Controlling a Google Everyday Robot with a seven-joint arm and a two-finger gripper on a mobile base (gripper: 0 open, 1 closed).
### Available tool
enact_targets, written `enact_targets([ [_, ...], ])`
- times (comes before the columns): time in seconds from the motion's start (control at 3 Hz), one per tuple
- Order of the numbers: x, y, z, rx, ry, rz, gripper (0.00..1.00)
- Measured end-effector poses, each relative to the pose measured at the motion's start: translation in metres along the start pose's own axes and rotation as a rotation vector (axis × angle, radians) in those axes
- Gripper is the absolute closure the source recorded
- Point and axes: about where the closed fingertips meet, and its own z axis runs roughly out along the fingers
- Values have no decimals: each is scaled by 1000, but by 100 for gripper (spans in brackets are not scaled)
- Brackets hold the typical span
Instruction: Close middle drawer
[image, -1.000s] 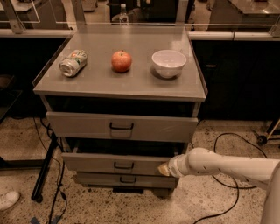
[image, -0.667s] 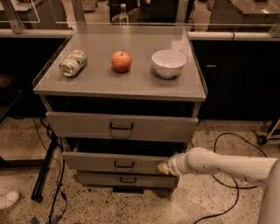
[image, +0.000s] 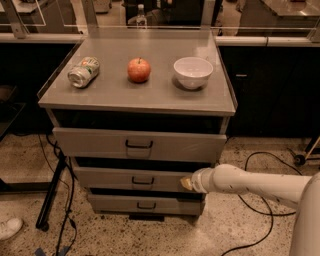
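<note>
The middle drawer is a low grey front with a small dark wire pull at its centre. It sits between the taller top drawer and the bottom drawer. A narrow dark gap shows above its front. My gripper is at the end of my white arm, which reaches in from the right. Its yellowish tip presses against the right end of the middle drawer front.
On the cabinet top lie a tipped can, a red apple and a white bowl. Black cables run on the floor to the right. A black stand leg is on the left.
My gripper has moved inward toward the cabinet, and the middle drawer front has slid in with it. The dark gap above that drawer is narrower.
</note>
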Motion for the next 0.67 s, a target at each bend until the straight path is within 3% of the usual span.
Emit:
enact_targets([
  [0.33, 14, 3, -14, -44, 37, 18, 100],
  [0.67, 48, 5, -60, -86, 108, 74, 100],
])
